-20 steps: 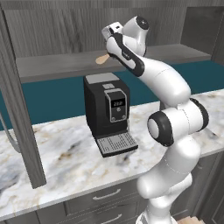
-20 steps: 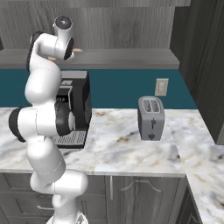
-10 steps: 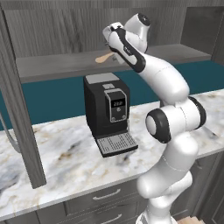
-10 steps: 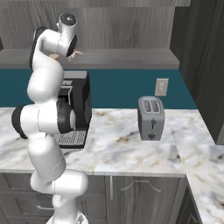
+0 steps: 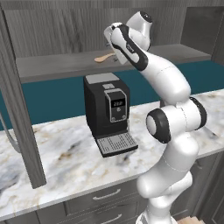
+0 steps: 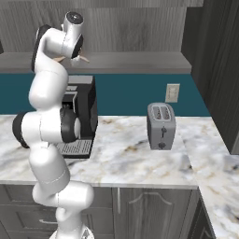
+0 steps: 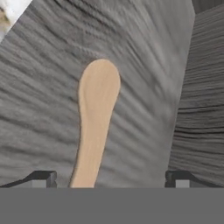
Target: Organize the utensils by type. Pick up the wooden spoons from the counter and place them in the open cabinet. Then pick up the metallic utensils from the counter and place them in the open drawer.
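Observation:
One of the wooden spoons [image 7: 97, 118] lies flat on the grey shelf of the open cabinet [image 5: 57, 66], bowl end away from my hand. My gripper [image 7: 110, 179] hovers over its handle end, open, with a fingertip wide on either side and neither touching the wood. From the left base the spoon [image 5: 103, 57] shows just left of my raised hand; from the right base its tips [image 6: 84, 59] stick out behind my arm. The marble counter [image 5: 65, 153] runs below. The metallic utensils and the open drawer are out of view.
A black coffee machine [image 5: 107, 109] stands on the counter under the shelf. A silver toaster [image 6: 161, 125] sits further right. The cabinet's open door [image 5: 17, 109] hangs at the left. Shut drawer fronts [image 5: 105, 194] lie below the counter edge.
My hand has drawn back a little from the shelf while the spoon stays lying where it was. The jaws have opened wide.

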